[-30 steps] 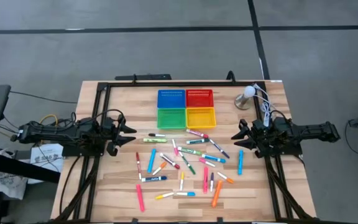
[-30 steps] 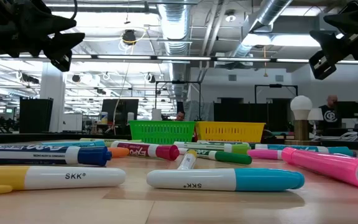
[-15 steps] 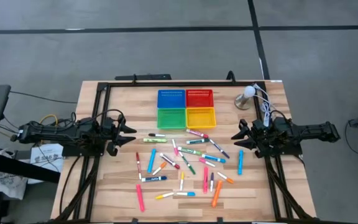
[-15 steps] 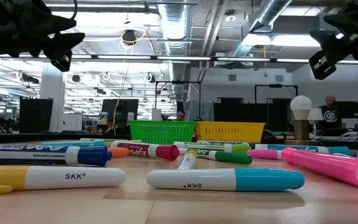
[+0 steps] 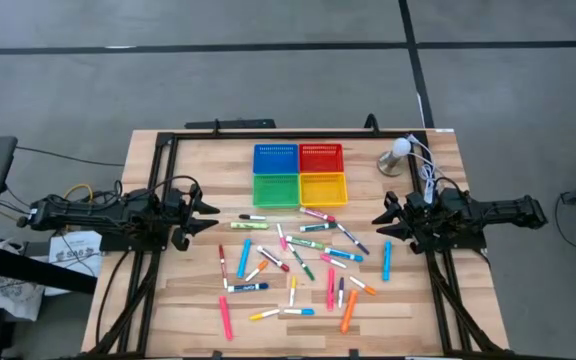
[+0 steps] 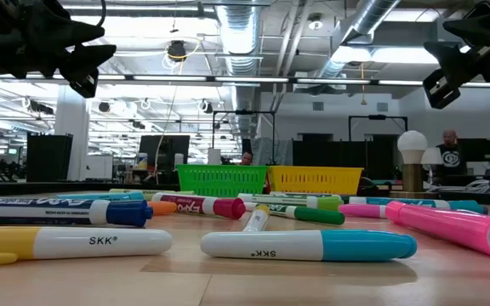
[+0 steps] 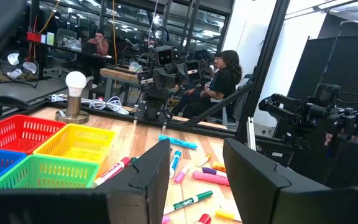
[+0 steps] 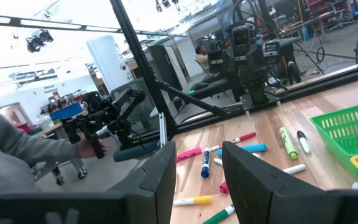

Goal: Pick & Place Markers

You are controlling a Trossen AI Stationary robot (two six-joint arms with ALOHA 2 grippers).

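- The markers [image 5: 298,262] are all just scattered loose across the middle of the wooden table [image 5: 438,310], in front of the four baskets [image 5: 299,174]. Nothing's got hold of one.
- Left gripper [image 5: 211,216] has its fingers apart with a clear gap and nothing in it. It hangs above the table's left edge, pointing in at the pile.
- Right gripper [image 5: 380,217] is the same deal, fingers parted and empty, off the table at the right edge.
- Both arms reach in level from the sides.
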